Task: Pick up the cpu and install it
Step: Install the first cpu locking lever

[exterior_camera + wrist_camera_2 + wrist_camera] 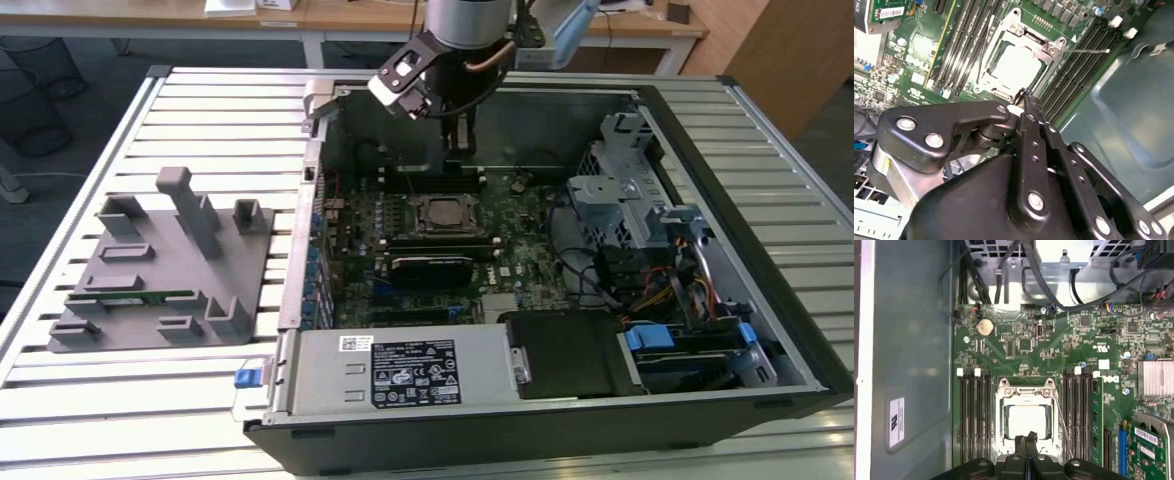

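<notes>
The cpu (1026, 420) lies flat inside the motherboard socket (1000, 410), its silvery top showing through the window of the socket's metal frame, so the pick and the placing look done and the work seems to be at the seating stage. In both wrist views the gripper (1027, 439) hangs just above the socket's near edge, its two fingers pressed together with nothing between them. A thin wire lever (1061, 415) runs along one side of the socket, between it and the memory slots (1081, 415); whether it is latched I cannot tell. Any further move here, I judge, calls for keeping the closed fingertips clear of that lever and frame, so the chip is not nudged in the socket.
</notes>
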Robot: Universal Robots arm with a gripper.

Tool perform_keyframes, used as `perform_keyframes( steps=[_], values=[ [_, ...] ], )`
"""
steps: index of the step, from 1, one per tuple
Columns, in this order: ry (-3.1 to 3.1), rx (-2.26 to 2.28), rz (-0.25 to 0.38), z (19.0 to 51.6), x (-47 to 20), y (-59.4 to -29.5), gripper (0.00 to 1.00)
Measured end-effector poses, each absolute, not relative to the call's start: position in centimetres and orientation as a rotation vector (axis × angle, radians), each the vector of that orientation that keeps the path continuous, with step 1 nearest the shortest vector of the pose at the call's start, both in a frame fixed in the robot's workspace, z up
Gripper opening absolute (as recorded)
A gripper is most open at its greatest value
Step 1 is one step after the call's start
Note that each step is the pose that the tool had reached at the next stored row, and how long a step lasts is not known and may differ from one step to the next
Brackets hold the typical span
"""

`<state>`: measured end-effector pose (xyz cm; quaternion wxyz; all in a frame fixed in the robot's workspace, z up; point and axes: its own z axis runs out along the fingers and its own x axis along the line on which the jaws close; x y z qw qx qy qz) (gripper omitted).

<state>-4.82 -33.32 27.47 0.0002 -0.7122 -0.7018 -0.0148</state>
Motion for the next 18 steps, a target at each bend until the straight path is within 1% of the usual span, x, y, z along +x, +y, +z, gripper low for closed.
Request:
perform_keyframes(
  steps=[18],
  values=[
    [-2.532, -1.851, -0.045, 26.97, -4.84, -33.33, 0.11]
  ],
)
